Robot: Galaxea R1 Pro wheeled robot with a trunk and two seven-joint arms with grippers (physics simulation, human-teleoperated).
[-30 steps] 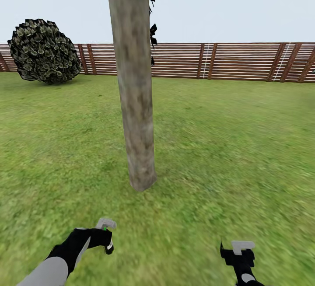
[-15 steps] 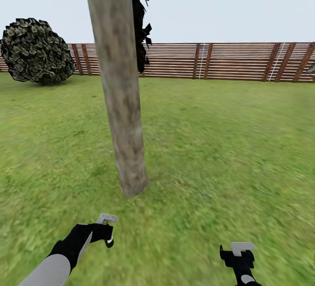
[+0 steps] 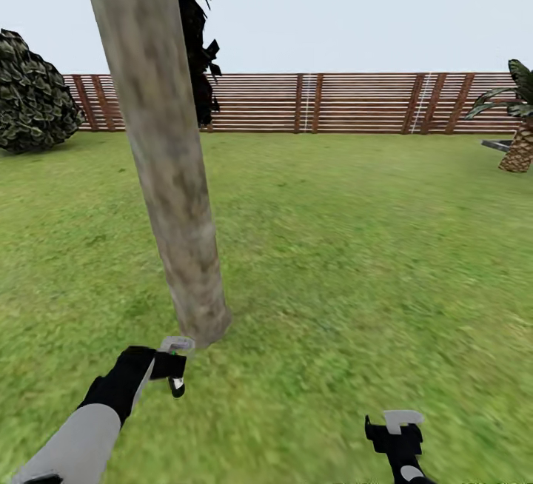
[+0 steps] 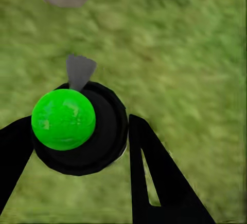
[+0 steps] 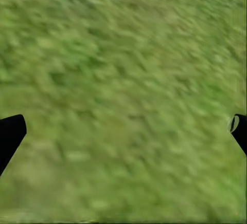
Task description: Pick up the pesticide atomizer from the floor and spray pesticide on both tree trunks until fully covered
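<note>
We are rolling closer; the thick grey-tan tree trunk (image 3: 174, 195) now stands just ahead of our left end effector (image 3: 176, 365), which is gripping the atomizer (image 4: 72, 126). Our right end effector (image 3: 396, 428) is hanging open.

Leaning mottled grey-tan tree trunk (image 3: 166, 173) on lawn; black, green-topped atomizer (image 4: 77, 129) between gripper fingers.

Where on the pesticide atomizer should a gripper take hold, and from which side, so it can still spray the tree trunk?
Probably the pesticide atomizer by its round black body, squeezed from two opposite sides, as the left gripper does now. That leaves the green top and grey nozzle free, with the nozzle aimed out between the fingers, roughly toward the tree trunk.
</note>
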